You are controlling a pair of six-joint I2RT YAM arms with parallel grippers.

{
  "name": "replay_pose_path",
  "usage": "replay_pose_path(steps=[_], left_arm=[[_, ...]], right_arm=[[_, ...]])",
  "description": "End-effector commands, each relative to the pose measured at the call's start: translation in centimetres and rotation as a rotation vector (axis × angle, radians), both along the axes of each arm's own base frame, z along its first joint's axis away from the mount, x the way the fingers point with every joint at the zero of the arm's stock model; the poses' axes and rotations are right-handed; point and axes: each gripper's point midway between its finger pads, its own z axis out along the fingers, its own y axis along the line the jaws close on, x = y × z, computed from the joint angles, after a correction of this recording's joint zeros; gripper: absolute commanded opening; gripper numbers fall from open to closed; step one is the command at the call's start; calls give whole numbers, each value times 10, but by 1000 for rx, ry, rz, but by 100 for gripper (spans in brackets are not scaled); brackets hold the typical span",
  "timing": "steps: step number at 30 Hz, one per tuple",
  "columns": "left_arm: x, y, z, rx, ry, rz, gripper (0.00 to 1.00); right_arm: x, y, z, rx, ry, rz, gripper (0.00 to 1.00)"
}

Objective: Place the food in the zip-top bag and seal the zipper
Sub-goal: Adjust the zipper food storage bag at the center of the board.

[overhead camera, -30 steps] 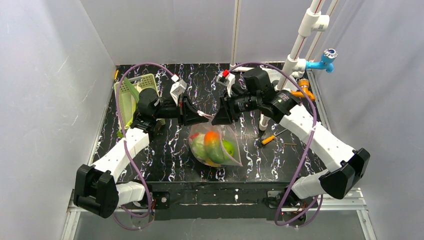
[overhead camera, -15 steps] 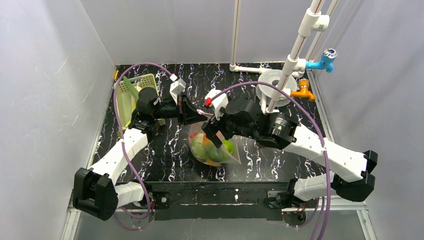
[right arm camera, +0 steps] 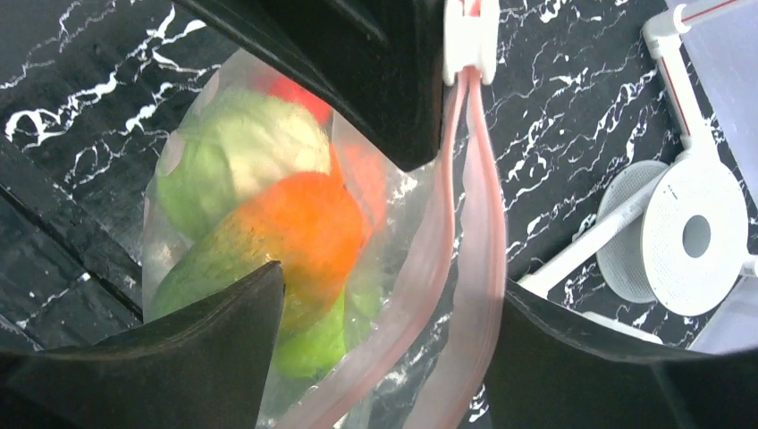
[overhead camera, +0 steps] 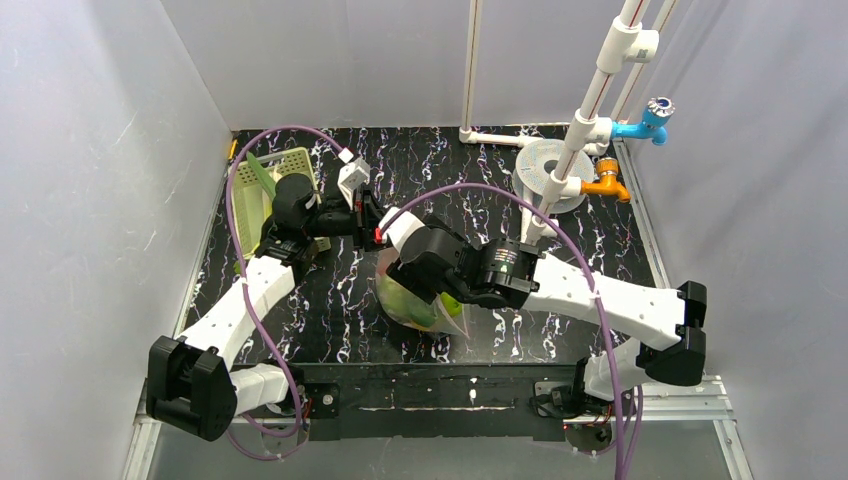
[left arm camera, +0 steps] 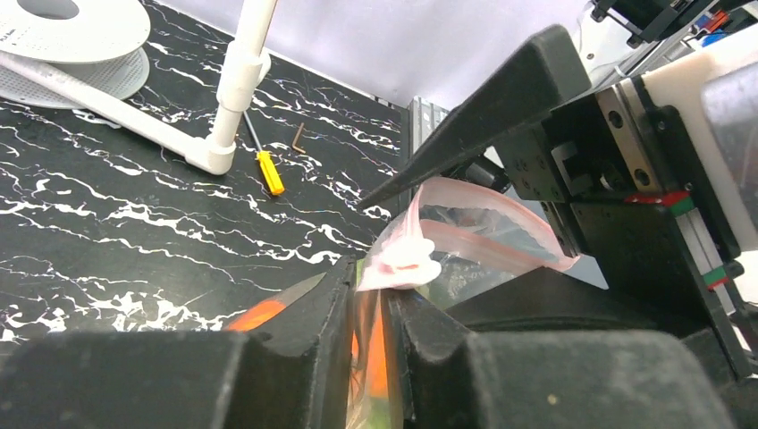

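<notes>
Right gripper (right arm camera: 389, 299) gapes, straddling the zipper (right arm camera: 469, 223), its lips apart. Food (right arm camera: 299, 223) sits inside the zip-top bag (right arm camera: 398, 214). The pink strip runs lengthwise straight away from those jaws to my left gripper (left arm camera: 368, 290), clenched on its far end.

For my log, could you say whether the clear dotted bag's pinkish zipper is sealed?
Not sealed: the pinkish zipper shows two halves apart below the white end piece.

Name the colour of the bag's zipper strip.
The zipper is pale, translucent pink. It shows best in the right wrist view.
</notes>
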Motion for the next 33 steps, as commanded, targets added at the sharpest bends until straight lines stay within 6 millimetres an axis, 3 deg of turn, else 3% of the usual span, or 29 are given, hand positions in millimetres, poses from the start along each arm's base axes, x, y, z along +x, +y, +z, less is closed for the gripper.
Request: replay_pose_path(steps=[1,4,7,10,19,33], left_arm=[[-6,4,28,-24,-98,-19,23],[-8,5,27,-23,-97,-36,45],[-11,4,26,-25,-89,-61,55],[-14,4,25,-30,-82,-88,57],[-32,-2,23,-38,-55,-220,55],[-38,-3,21,-34,-83,-214,61]], right_arm=[[-5,-10,14,-1,-14,15,75],[-9,-11,14,44,-12,29,63],[-16,-10,21,103,-5,81,52],[-25,-10,27,170,18,155,45],[-23,-15,41,360,105,224,3],[-16,-36,46,512,197,210,1]])
